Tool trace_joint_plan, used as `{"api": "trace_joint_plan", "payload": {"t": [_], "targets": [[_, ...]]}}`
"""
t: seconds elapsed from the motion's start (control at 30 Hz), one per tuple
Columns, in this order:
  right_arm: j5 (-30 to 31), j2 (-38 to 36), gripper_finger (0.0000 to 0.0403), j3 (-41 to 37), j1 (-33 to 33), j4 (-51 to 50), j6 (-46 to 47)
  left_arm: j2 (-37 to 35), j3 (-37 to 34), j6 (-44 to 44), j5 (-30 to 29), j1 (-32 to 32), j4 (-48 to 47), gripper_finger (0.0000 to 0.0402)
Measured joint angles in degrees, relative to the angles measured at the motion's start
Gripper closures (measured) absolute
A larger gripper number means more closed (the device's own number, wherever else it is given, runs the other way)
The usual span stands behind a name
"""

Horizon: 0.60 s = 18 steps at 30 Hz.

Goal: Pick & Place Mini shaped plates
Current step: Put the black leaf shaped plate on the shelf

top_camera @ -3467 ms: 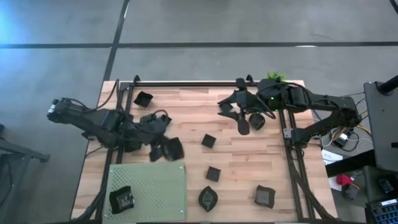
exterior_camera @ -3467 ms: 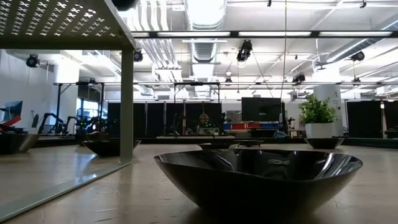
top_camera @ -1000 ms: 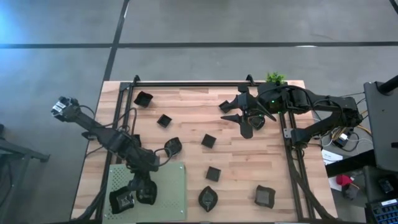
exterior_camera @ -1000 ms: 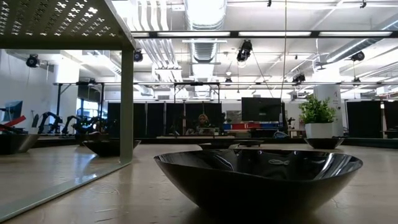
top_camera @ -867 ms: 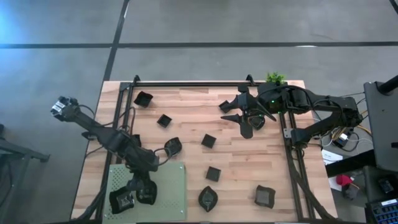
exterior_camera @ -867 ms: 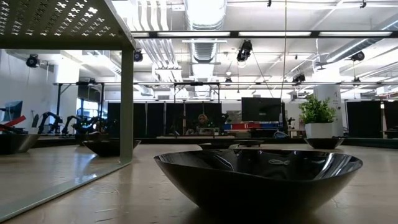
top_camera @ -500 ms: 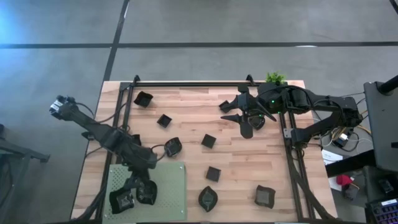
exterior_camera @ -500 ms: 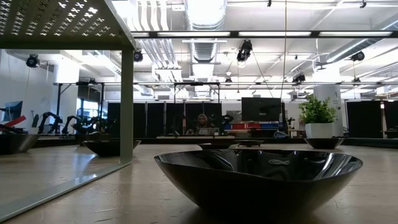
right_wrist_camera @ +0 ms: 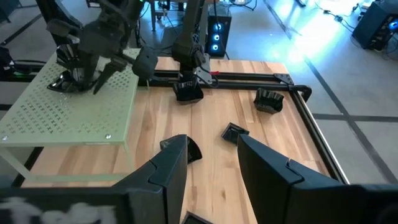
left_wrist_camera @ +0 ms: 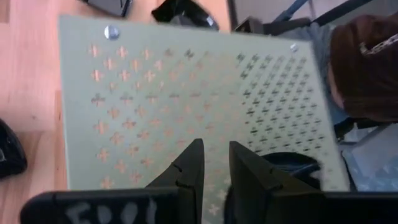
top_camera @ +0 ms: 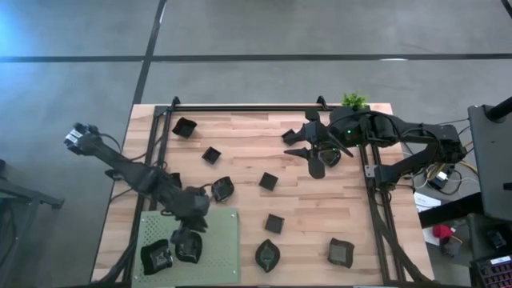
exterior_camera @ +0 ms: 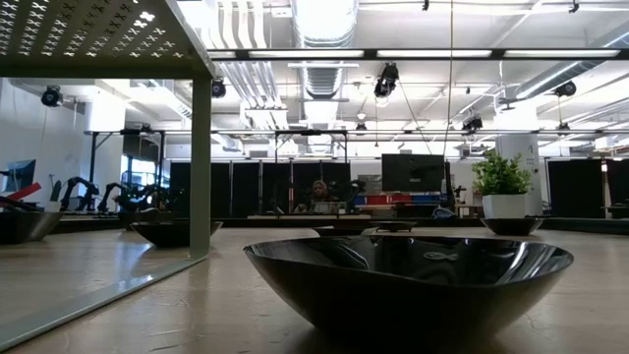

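Pale wooden planks make up the table (top_camera: 240, 136), with a light green perforated mat (top_camera: 220, 232) raised on legs at its near left corner. The left gripper (top_camera: 186, 237) hangs over this mat; in its wrist view the two dark fingers (left_wrist_camera: 189, 165) stand a narrow gap apart with only the mat showing between them, so it is slightly open and holds nothing. Two black dishes lie on the mat: a square one (top_camera: 156, 256) near the corner and a rounder one (top_camera: 190, 250) just beside the gripper. The right gripper (top_camera: 298, 144) is near the far right of the table, its fingers (right_wrist_camera: 168, 165) spread with bare wood between them, gripping nothing; a small dish (top_camera: 290, 137) lies just beside it. White handwriting on the left gripper body (left_wrist_camera: 106, 211) is too blurred to read. The other dishes are scattered over the wood, among them a square one (top_camera: 268, 182) near the middle and a leaf-shaped one (top_camera: 267, 255) at the near edge, its long axis running roughly from the near to the far side. A small potted plant (top_camera: 353, 100) stands at the far right corner. A person's brown clothing (left_wrist_camera: 364, 62) shows beyond the mat.
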Motion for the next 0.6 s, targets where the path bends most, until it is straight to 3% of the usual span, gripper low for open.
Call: {"api": "trace_joint_plan", "payload": {"t": [0.37, 0.6], "targets": [[0.0, 0.0, 0.0268, 0.0, 0.0, -0.7, 0.3, 3.2, -0.4, 0.6, 7.8, 0.0, 0.0, 0.0335], [0.0, 0.0, 0.0275, 0.0, 0.0, -1.0, 0.2, 2.9, -0.4, 2.2, 5.5, 0.0, 0.0, 0.0335]]}}
